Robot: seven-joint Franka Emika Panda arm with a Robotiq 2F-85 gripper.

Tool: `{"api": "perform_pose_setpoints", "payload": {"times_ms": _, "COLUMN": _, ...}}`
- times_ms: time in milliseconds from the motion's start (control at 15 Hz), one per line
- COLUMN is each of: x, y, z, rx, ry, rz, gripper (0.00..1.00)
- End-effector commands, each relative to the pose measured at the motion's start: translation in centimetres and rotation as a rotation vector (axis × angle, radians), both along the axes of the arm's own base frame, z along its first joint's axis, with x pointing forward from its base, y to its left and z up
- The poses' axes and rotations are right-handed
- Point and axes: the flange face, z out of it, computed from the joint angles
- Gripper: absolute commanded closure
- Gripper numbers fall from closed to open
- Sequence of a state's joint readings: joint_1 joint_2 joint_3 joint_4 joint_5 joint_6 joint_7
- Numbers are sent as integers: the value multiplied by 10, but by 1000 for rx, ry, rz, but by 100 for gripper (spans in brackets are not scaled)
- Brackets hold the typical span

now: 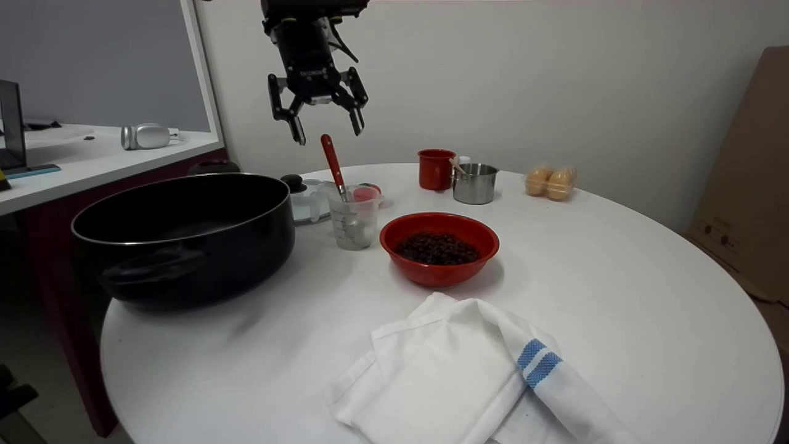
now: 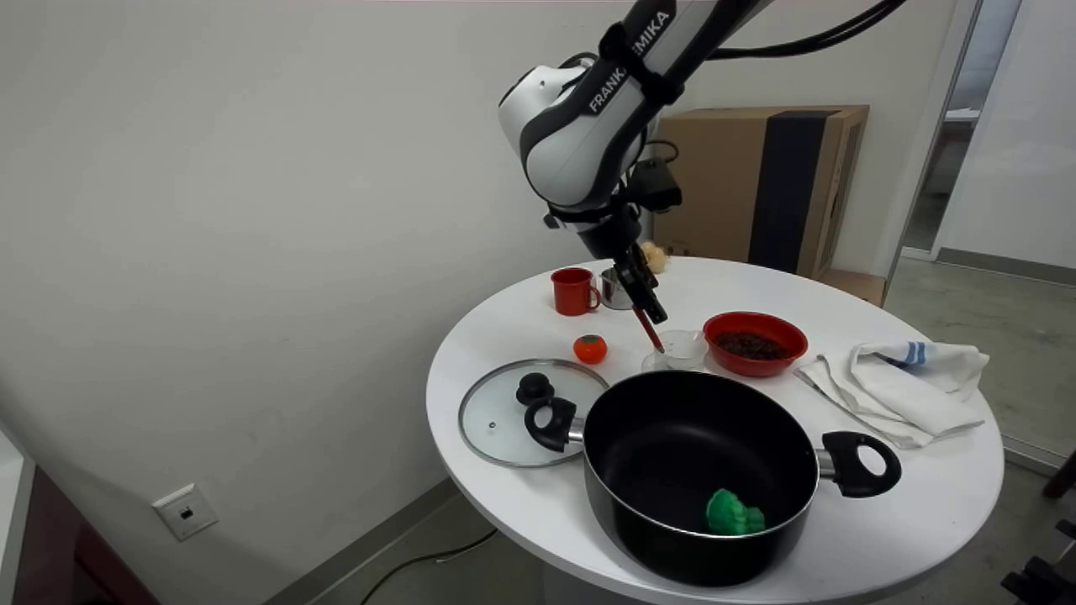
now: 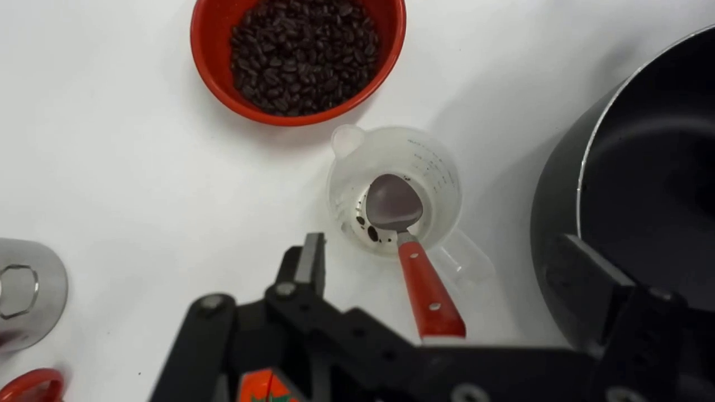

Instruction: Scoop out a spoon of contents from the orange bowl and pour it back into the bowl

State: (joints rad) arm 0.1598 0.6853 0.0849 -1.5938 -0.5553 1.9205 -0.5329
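The spoon stands tilted in a clear measuring cup, its red handle pointing up. In the wrist view its silver scoop end rests inside the cup, with a few dark bits beside it. My gripper is open and empty, with its fingers spread either side of the handle's top. In the wrist view the handle lies between the open fingers, apart from both. The orange bowl stands beside the cup and holds the dark contents, seen as beans in the wrist view.
A large black pot stands close to the cup, with a green item inside. A glass lid, an orange fruit, a red cup, a steel cup, packed eggs and a white towel lie around.
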Motion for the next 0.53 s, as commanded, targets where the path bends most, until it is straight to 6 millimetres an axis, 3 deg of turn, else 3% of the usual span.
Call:
{"api": "perform_pose_setpoints", "payload": {"times_ms": 0, "x": -4, "y": 6, "z": 7, "rx": 44, "ry": -11, "rz": 1, "gripper": 0}}
{"api": "perform_pose_setpoints", "payload": {"times_ms": 200, "x": -5, "y": 10, "z": 9, "rx": 57, "ry": -14, "rz": 8, "gripper": 0}}
{"api": "perform_pose_setpoints", "payload": {"times_ms": 267, "x": -5, "y": 11, "z": 9, "rx": 61, "ry": -13, "rz": 9, "gripper": 25}}
{"api": "perform_pose_setpoints", "payload": {"times_ms": 333, "x": -6, "y": 11, "z": 8, "rx": 65, "ry": -13, "rz": 13, "gripper": 26}}
{"api": "perform_pose_setpoints", "payload": {"times_ms": 467, "x": -7, "y": 12, "z": 8, "rx": 69, "ry": -20, "rz": 21, "gripper": 40}}
